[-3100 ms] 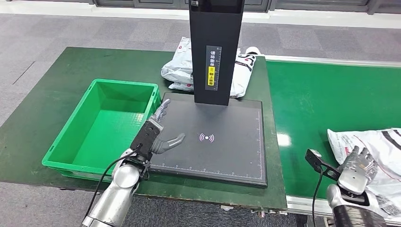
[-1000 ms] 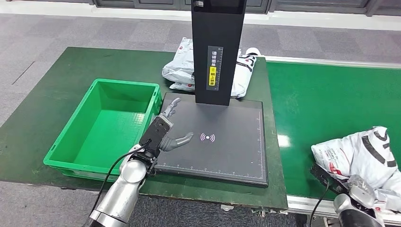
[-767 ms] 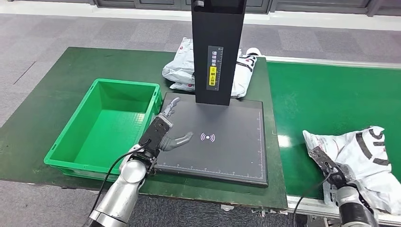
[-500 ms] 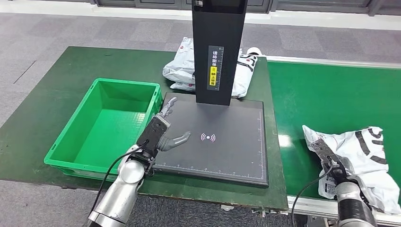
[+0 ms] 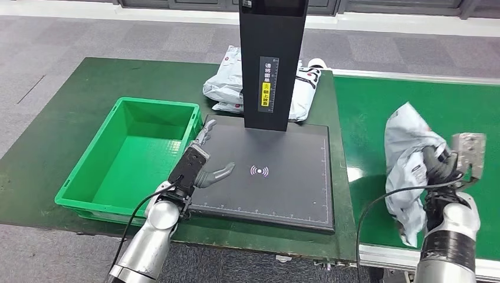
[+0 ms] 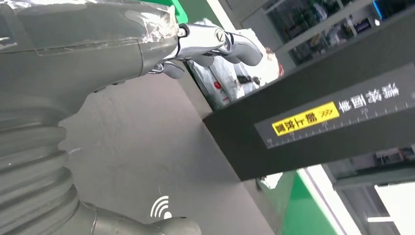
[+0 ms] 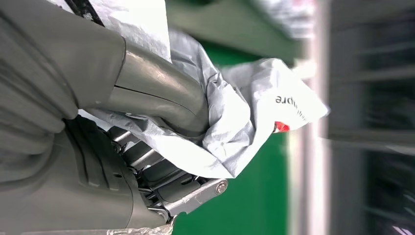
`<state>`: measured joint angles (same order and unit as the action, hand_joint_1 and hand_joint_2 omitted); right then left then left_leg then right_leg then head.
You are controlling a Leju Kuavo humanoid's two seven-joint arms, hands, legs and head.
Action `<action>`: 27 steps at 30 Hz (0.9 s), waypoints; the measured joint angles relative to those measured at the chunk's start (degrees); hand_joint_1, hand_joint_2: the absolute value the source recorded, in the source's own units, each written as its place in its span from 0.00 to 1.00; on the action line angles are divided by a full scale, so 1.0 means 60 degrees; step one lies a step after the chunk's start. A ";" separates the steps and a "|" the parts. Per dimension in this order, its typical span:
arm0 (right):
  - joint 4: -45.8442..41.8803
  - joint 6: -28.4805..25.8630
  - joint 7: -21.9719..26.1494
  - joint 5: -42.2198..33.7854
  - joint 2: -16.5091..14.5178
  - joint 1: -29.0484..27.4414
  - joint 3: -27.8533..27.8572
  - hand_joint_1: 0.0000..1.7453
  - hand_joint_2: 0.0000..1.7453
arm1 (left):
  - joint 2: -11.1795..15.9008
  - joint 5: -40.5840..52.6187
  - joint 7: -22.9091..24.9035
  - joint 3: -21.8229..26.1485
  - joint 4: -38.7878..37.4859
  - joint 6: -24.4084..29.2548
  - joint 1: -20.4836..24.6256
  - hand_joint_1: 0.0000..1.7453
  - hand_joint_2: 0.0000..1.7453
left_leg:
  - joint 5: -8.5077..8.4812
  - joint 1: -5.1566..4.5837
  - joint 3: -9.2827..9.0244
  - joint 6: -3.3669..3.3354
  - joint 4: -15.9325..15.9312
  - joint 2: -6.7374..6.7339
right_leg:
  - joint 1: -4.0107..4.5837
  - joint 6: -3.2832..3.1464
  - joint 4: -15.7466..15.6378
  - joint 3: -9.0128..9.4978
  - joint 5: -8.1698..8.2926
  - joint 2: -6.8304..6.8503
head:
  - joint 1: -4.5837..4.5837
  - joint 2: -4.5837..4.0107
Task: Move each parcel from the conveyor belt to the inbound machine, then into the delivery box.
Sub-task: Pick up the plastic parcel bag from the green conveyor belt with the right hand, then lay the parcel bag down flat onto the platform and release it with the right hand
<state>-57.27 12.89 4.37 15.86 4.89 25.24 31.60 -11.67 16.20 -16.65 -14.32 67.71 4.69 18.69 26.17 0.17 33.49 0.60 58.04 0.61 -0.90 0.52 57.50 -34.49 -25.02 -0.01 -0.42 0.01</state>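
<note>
Grey carpet floor (image 5: 88, 35) lies behind a green bench (image 5: 71, 100), and on the bench stand an empty green box (image 5: 132, 156) and, just beside it, a black machine (image 5: 277, 177) with a flat dark plate and a tall black column (image 5: 271, 59). Behind the column two white parcels (image 5: 227, 82) lie on the bench. On the right runs the green conveyor belt (image 5: 377, 112). The right hand (image 5: 439, 165) grasps a crumpled white parcel (image 5: 407, 165) and holds it lifted above the belt; in the right wrist view the thumb and the fingers (image 7: 147, 156) press the plastic between them. The left hand (image 5: 200, 168) holds nothing, its fingers apart, over the left edge of the plate next to the box.
</note>
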 joint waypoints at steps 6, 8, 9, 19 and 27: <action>-0.0534 -0.1412 0.0294 -0.4540 0.0435 0.1613 -0.2034 1.00 1.00 | 0.0142 -0.0431 -0.0256 0.0084 0.0007 0.0441 -0.0199 0.00 1.00 | -0.0010 -0.0001 0.0013 0.0000 0.0002 0.0024 | -0.0003 0.0000 0.0004 -0.0009 0.0002 0.0018 | 0.0000 0.0001; -0.0508 -0.1482 0.0303 -0.4696 0.0535 0.1754 -0.2364 1.00 1.00 | 0.0177 -0.0471 -0.0258 0.0084 0.0019 0.0479 -0.0236 0.00 1.00 | -0.0010 -0.0002 0.0018 0.0000 0.0002 0.0030 | -0.0004 0.0000 0.0005 -0.0010 0.0002 0.0023 | 0.0000 0.0003; -0.0497 -0.1488 0.0303 -0.4753 0.0566 0.1804 -0.2474 1.00 1.00 | 0.0191 -0.0488 -0.0263 0.0084 0.0026 0.0506 -0.0250 0.00 1.00 | -0.0010 -0.0002 0.0022 0.0000 0.0002 0.0030 | -0.0004 0.0000 0.0005 -0.0010 0.0002 0.0023 | -0.0001 0.0003; 0.0223 -0.1712 -0.0061 -0.5297 0.0642 0.3602 -0.4175 1.00 1.00 | 0.0363 -0.1121 -0.0504 -0.0046 0.0012 0.0863 -0.0415 0.00 1.00 | -0.0021 0.0001 0.0032 0.0016 0.0001 0.0008 | 0.0000 -0.0006 0.0009 -0.0039 0.0011 0.0000 | 0.0000 0.0001; 0.1602 -0.1707 -0.0454 -0.4915 0.0568 0.4903 -0.5962 1.00 1.00 | 0.0440 -0.1441 -0.0634 -0.0443 -0.0054 0.0912 -0.0415 0.00 1.00 | -0.0026 0.0002 0.0037 0.0017 0.0001 0.0023 | 0.0000 -0.0008 0.0012 -0.0038 0.0012 0.0012 | 0.0000 0.0000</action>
<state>-47.65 2.65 1.65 -13.62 8.30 54.65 -4.18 -9.03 7.55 -20.45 -16.98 67.38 10.16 16.20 26.01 0.18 33.71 0.70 58.05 0.74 -0.90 0.47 57.57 -34.72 -24.95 0.06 -0.42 0.01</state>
